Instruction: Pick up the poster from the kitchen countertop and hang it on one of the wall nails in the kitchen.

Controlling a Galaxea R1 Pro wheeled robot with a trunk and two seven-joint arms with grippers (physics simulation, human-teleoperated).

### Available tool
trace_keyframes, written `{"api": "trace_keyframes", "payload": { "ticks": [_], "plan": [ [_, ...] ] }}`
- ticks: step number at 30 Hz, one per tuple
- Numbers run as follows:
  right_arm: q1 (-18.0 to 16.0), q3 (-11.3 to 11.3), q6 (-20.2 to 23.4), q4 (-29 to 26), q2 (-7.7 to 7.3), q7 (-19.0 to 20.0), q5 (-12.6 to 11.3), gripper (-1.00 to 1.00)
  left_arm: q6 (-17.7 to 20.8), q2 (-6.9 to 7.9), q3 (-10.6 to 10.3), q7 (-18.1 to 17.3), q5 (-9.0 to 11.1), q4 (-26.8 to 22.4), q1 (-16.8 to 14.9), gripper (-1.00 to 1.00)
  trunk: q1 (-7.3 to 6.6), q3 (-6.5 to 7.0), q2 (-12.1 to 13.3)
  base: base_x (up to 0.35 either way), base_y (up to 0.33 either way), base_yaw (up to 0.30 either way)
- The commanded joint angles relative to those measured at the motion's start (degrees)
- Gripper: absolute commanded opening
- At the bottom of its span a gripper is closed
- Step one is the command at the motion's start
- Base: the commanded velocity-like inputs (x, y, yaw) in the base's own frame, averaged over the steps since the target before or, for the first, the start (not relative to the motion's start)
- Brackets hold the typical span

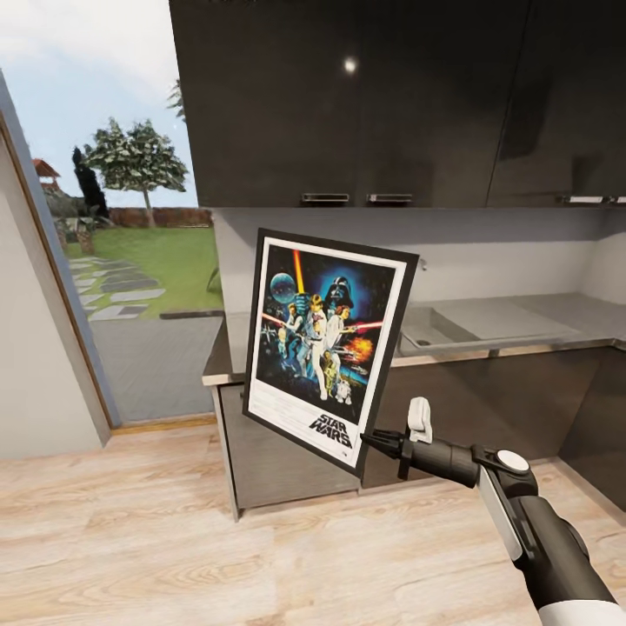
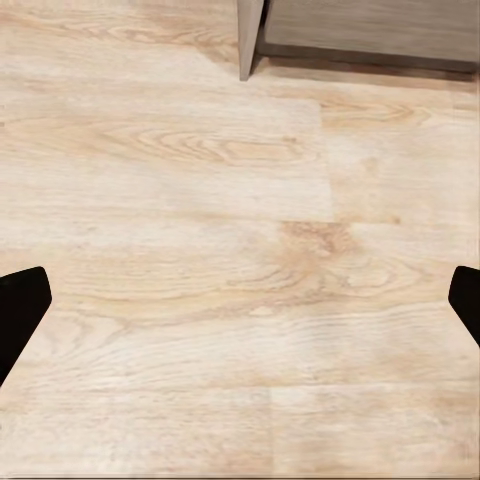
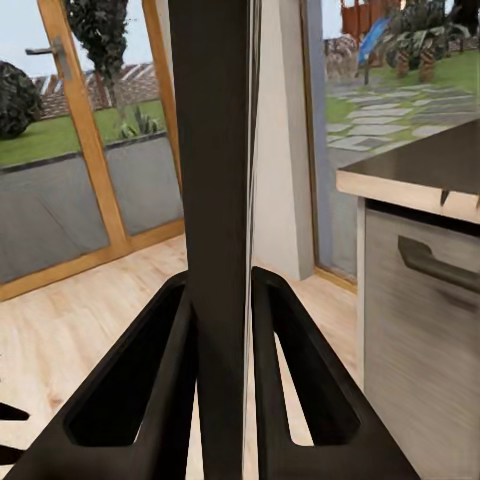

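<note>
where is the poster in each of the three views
Head view: the poster is at centre, tilted, its lower right corner pinched by the right gripper.
Right wrist view: seen edge-on as a dark vertical strip between the gripper's fingers.
Left wrist view: the poster is not there.
Shared landmark: the wood floor.

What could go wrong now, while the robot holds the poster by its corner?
1. The right end effector pinches only the lower corner of the poster, which leans tilted; it may swing or slip.
2. The poster hangs beside the kitchen countertop; turning might knock its frame against that edge.
</note>
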Motion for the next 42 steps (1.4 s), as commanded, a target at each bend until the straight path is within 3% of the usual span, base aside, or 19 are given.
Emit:
{"api": "trace_keyframes", "payload": {
  "ticks": [1, 42],
  "plan": [
    [0.0, 0.0, 0.8, 0.0, -0.01, 0.3, -0.4, -1.0, -0.1, -0.02, 0.1, -0.3, -0.1, 0.0, 0.0, 1.0, -0.22, 0.11, 0.4, 0.0, 0.0, 0.0],
    [0.0, -0.7, 0.8, 0.1, -0.01, 0.3, -0.5, -1.0, -0.1, -0.02, 0.1, -0.3, -0.1, 0.3, 0.0, 1.0, -9.23, 7.43, 16.8, 0.0, 0.0, 0.0]
  ]
}}
